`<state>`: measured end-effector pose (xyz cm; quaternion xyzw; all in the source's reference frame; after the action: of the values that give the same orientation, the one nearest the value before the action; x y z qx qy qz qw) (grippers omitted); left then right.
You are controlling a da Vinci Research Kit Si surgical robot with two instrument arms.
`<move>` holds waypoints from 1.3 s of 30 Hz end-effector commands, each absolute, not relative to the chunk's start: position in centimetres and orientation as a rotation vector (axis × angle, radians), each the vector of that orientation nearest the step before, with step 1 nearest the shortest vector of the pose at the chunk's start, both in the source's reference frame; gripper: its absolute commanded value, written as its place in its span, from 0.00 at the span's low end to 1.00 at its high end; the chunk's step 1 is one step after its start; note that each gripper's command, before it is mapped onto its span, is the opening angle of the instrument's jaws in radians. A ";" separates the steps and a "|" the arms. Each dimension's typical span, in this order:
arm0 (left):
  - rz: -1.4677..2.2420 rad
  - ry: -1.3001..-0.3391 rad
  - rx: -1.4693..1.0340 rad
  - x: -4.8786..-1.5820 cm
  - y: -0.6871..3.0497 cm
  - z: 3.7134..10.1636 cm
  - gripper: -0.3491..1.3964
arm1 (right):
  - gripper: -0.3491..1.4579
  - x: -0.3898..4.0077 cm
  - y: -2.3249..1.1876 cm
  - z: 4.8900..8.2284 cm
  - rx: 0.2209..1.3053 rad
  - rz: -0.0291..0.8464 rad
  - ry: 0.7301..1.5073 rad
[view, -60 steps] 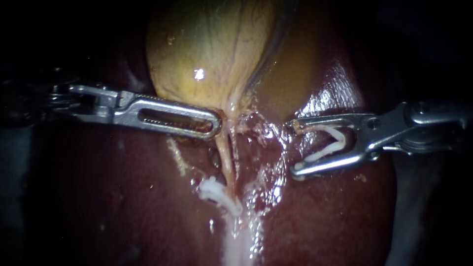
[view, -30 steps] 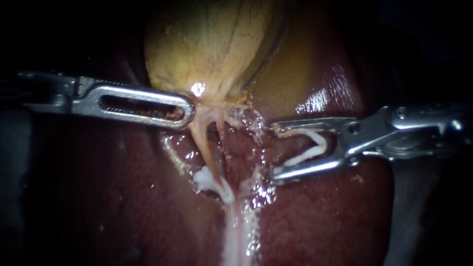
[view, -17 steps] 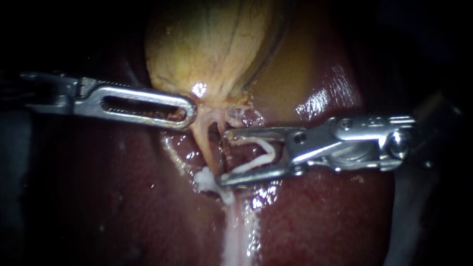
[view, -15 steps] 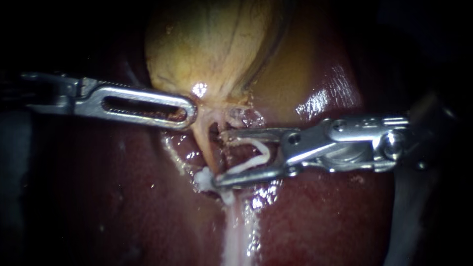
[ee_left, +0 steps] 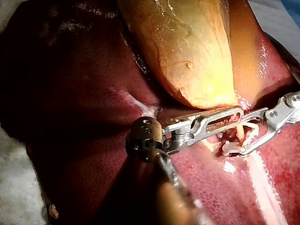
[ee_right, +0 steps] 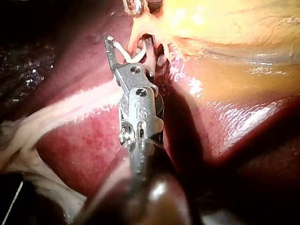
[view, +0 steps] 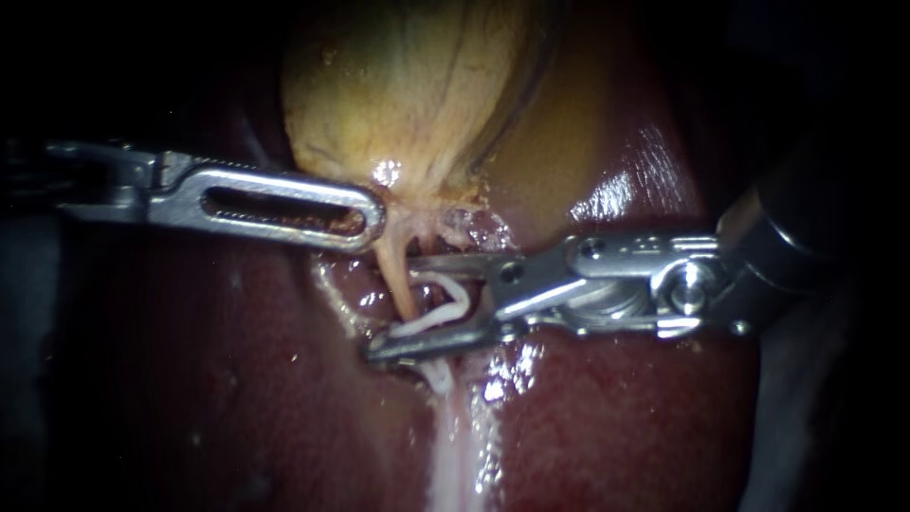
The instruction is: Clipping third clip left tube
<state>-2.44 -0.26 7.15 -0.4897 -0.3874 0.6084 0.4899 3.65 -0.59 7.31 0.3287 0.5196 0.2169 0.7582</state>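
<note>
My left instrument [view: 365,216] comes in from the left, its slotted jaws shut on the gallbladder [view: 408,85] at its narrow lower end. From there the pale left tube [view: 393,275] runs down over the liver [view: 616,417]. My right instrument [view: 389,305] reaches in from the right, jaws wide apart and holding an open white clip [view: 447,308] between them. The jaws straddle the left tube, one on each side. Below the lower jaw, a closed white clip [view: 438,375] sits on the tube, partly hidden. The right wrist view shows the held clip [ee_right: 129,52] by the tube [ee_right: 137,29].
A pale band of tissue [view: 455,455] runs down from the tubes across the liver. A thinner strand [view: 424,242] lies just right of the left tube. In the left wrist view both instruments' jaws [ee_left: 236,115] meet under the gallbladder [ee_left: 197,51].
My right instrument has moved left with its open clip until its jaws straddle the left tube. Early on, my left instrument pulled the gallbladder's lower end leftward, then held still.
</note>
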 end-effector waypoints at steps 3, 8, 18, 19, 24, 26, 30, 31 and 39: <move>1.479 -0.942 -1.189 -2.46 -0.26 7.18 0.00 | 0.47 3.72 -0.57 7.32 0.756 0.511 1.174; 1.480 -0.941 -1.190 -2.47 -0.26 7.22 0.00 | 0.46 3.83 -0.54 7.34 0.806 0.556 1.211; 1.481 -0.940 -1.190 -2.48 -0.25 7.24 0.00 | 0.43 3.87 -0.52 7.35 0.883 0.615 1.233; 1.481 -0.940 -1.190 -2.48 -0.25 7.25 0.00 | 0.41 3.87 -0.52 7.35 0.891 0.617 1.235; 1.481 -0.940 -1.190 -2.48 -0.25 7.25 0.00 | 0.30 3.85 -0.51 7.37 0.919 0.634 1.238; 1.481 -0.940 -1.190 -2.48 -0.25 7.25 0.00 | 0.22 3.84 -0.50 7.38 0.920 0.652 1.243; 1.481 -0.940 -1.190 -2.47 -0.25 7.26 0.00 | 0.07 3.82 -0.48 7.42 0.928 0.669 1.240; 1.481 -0.940 -1.190 -2.47 -0.25 7.26 0.00 | 0.00 3.81 -0.48 7.42 0.933 0.674 1.238; 1.481 -0.940 -1.190 -2.47 -0.25 7.26 0.00 | 0.00 3.78 -0.50 7.47 0.982 0.733 1.179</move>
<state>-2.47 -0.25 7.26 -0.4896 -0.3868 0.6095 0.4890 3.77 -0.51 7.47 0.4334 0.5191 0.3242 0.6615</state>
